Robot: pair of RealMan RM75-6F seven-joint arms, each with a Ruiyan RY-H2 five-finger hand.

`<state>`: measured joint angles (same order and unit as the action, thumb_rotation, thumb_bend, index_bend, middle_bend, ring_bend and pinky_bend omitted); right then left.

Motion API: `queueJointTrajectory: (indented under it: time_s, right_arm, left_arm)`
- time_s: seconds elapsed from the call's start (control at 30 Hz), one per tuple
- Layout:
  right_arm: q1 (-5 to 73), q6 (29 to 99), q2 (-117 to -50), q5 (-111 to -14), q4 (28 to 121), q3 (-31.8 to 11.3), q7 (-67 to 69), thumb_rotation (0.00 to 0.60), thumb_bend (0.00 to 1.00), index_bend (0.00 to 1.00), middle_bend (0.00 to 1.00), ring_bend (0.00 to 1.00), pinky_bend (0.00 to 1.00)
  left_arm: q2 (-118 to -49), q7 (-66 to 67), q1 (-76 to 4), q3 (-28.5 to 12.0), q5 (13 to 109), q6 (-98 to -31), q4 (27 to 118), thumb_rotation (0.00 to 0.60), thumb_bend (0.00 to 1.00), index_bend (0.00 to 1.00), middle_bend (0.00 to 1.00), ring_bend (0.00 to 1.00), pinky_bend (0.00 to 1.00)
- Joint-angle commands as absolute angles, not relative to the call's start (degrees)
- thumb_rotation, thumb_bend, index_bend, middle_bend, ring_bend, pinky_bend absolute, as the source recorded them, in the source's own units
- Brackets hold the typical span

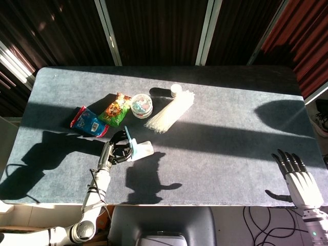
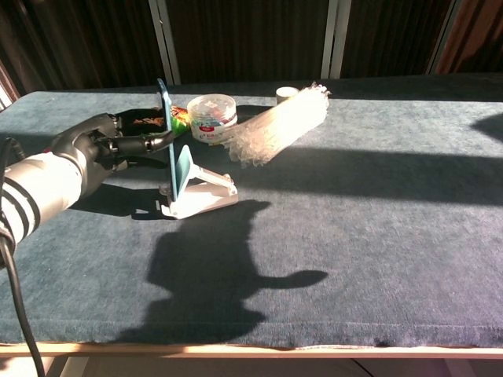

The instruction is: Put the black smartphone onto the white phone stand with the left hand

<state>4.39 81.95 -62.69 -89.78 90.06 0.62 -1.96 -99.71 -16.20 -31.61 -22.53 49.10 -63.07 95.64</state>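
Observation:
The black smartphone (image 2: 167, 133) shows edge-on and nearly upright, its rim looking blue. My left hand (image 2: 110, 147) holds it from the left, fingertips on its upper part. Its lower end is down at the front lip of the white phone stand (image 2: 203, 193), just in front of the stand's tilted backrest. From the head view, the left hand (image 1: 116, 149) and the phone (image 1: 128, 139) meet the stand (image 1: 142, 149) at the table's front left. My right hand (image 1: 300, 180) hangs open off the front right corner, holding nothing.
Behind the stand lie a blue snack packet (image 1: 88, 121), a green and orange snack bag (image 1: 117, 110), a round lidded tub (image 1: 142, 105), a bundle of clear plastic (image 1: 170, 113) and a small white cap (image 1: 176, 89). Hard shadows cross the dark blue table (image 1: 225, 148).

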Motion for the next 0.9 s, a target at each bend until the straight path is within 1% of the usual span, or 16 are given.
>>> queueJointTrajectory:
  time_s: [0.03,0.7,0.77,0.9]
  right_arm:
    - [4.4,81.9,-62.7,-89.8,90.0,0.6,-1.9,0.6,0.11,0.0,0.0,0.0,0.0]
    - [4.4,81.9,-62.6,-89.6,90.1,0.5,-1.8,0.6,0.11,0.0,0.0,0.0,0.0]
    - [4.4,81.9,-62.6,-89.6,90.1,0.5,-1.7,0.6,0.11,0.0,0.0,0.0,0.0]
    - [4.4,81.9,-62.5,-89.6,90.0,0.5,-1.6,0.6,0.11,0.0,0.0,0.0,0.0]
  left_arm:
    - [-100.1,-16.2,-31.6,-22.7,49.0,-62.9,95.1,0.6,0.44,0.94,1.0,0.74,0.32]
    - [-102.9,-17.8,-30.4,-22.3,50.6,-61.9,90.5,0.6,0.44,0.93,1.0,0.74,0.32]
    - [-103.0,-17.8,-30.4,-22.4,50.6,-61.7,90.3,0.6,0.44,0.91,1.0,0.73,0.31]
    - [-103.1,-18.2,-30.3,-22.6,50.9,-61.2,90.0,0.6,0.44,0.8,0.99,0.67,0.28]
